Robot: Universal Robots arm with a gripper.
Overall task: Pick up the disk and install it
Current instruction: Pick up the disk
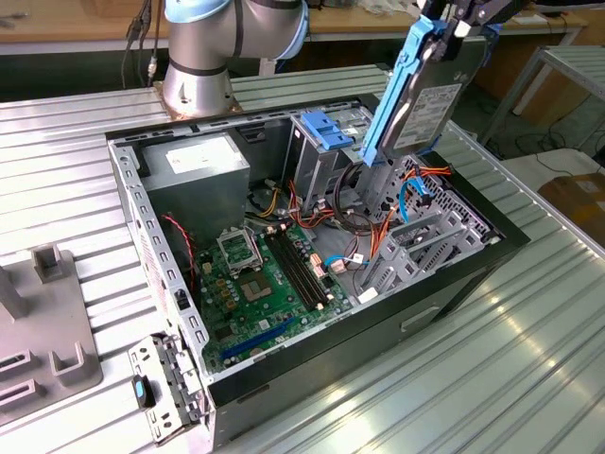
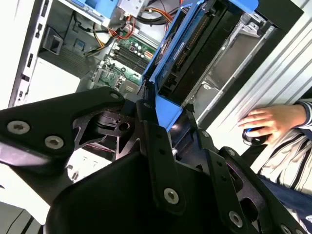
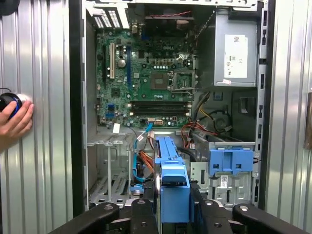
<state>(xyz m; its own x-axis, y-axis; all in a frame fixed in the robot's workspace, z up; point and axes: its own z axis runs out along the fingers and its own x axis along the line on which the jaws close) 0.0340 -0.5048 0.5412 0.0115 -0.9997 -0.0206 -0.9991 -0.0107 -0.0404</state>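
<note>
The disk (image 1: 423,99), a dark drive in bright blue carrier rails, hangs tilted on end above the open computer case (image 1: 132,203). Its lower end is just over the grey drive cage (image 1: 392,184) at the case's end on the exterior view's right. My gripper (image 1: 452,26) is shut on the disk's upper end. In the second wrist view the black fingers (image 2: 148,114) clamp the blue rail of the disk (image 2: 195,46). In the first wrist view the disk (image 3: 170,183) points down at the drive cage (image 3: 109,165) from between the gripper (image 3: 171,207) fingers.
Inside the case lie the green motherboard (image 1: 265,284), a grey power supply (image 1: 194,165), a light-blue latch plate (image 1: 326,128) and orange and blue cables (image 1: 406,203). A person's hand (image 3: 14,122) rests on the metal table beside the case. A grey fixture (image 1: 47,322) stands at the exterior view's left.
</note>
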